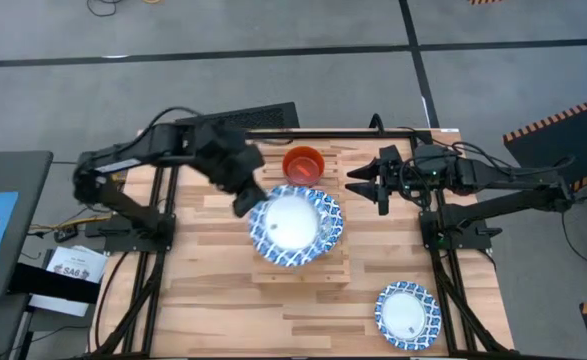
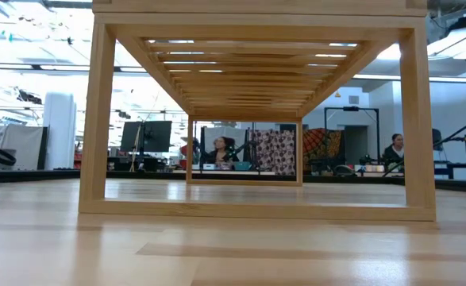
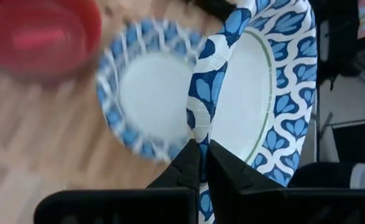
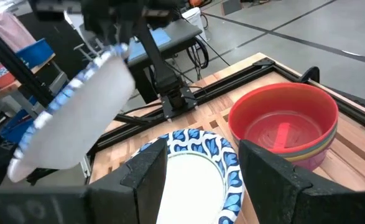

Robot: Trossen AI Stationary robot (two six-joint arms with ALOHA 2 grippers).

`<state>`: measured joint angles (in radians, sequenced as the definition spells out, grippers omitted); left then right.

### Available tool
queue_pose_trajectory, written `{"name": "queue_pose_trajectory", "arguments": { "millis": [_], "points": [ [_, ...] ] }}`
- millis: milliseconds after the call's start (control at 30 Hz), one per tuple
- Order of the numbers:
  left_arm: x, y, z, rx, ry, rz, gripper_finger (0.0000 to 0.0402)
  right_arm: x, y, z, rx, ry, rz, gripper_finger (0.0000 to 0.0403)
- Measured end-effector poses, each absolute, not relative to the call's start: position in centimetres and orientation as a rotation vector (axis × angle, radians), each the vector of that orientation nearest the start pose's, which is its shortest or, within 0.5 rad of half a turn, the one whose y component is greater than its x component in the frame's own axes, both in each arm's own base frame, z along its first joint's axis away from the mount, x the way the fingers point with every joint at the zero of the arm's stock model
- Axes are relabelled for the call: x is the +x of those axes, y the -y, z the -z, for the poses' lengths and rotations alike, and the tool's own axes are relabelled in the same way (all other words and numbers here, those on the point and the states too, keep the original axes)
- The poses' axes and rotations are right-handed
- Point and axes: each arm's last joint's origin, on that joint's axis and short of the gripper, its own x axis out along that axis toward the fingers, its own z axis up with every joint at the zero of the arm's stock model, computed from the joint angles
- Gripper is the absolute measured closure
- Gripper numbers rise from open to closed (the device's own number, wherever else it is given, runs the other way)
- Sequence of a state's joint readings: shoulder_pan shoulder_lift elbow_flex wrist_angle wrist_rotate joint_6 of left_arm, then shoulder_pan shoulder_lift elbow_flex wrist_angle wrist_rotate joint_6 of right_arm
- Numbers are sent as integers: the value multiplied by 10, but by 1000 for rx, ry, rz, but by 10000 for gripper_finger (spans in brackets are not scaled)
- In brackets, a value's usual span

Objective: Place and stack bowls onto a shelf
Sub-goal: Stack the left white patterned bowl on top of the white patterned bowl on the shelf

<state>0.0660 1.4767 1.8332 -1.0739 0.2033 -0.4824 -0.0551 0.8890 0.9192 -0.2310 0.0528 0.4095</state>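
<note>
Left wrist view shows the left gripper (image 3: 201, 163) pinching the rim of a blue bowl (image 3: 257, 93), held tilted just above another blue bowl (image 1: 295, 226) on the shelf (image 1: 303, 272); the right gripper (image 1: 358, 180) waits open, near.

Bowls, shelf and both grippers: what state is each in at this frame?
Held patterned bowl: tilted, rim pinched by left gripper.
Patterned bowl on shelf: resting flat.
Red bowl: upright, topping a stack.
Front patterned bowl: on table.
Shelf: upright.
Right gripper: open, empty.

Shelf (image 1: 303, 270) top crowded: blue bowl (image 1: 295, 226), red bowl (image 1: 303, 162); tabletop (image 1: 213, 300) open.
</note>
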Motion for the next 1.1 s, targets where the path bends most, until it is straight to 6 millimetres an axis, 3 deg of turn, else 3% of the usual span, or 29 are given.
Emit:
{"name": "queue_pose_trajectory", "arguments": {
  "millis": [100, 400, 800, 1100],
  "points": [
    [295, -24, -446, -538, -722, -61, 401, 191, 11, -357, 408, -177, 144, 179],
    [332, -43, -415, -545, -824, -73, 401, 191, 9, -357, 407, -179, 131, 179],
    [339, -46, -409, -445, -837, -50, 369, 191, 9, -357, 407, -180, 131, 179],
    [345, -48, -411, -397, -778, -49, 297, 191, 9, -357, 407, -179, 131, 179]
  ]
}}
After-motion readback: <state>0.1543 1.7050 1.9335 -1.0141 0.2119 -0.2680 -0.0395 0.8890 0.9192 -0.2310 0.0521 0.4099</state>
